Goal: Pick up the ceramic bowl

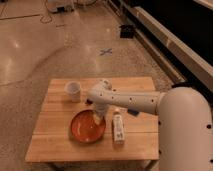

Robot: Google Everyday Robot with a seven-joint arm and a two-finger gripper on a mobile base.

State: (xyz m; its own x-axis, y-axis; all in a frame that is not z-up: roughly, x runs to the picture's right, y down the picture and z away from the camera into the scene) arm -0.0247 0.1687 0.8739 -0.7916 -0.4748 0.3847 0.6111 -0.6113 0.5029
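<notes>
The ceramic bowl [86, 127] is wide, shallow and orange-red, and lies on the wooden table [55, 145] at its front middle. My gripper [98, 117] hangs from the white arm [135, 100] and reaches down onto the bowl's right rim. The arm's wrist covers part of that rim.
A small white cup [73, 90] stands at the table's back left. A white bottle [118, 128] stands upright right of the bowl. A small dark red thing [88, 102] lies behind the bowl by the arm. The robot's white body [185, 130] fills the right.
</notes>
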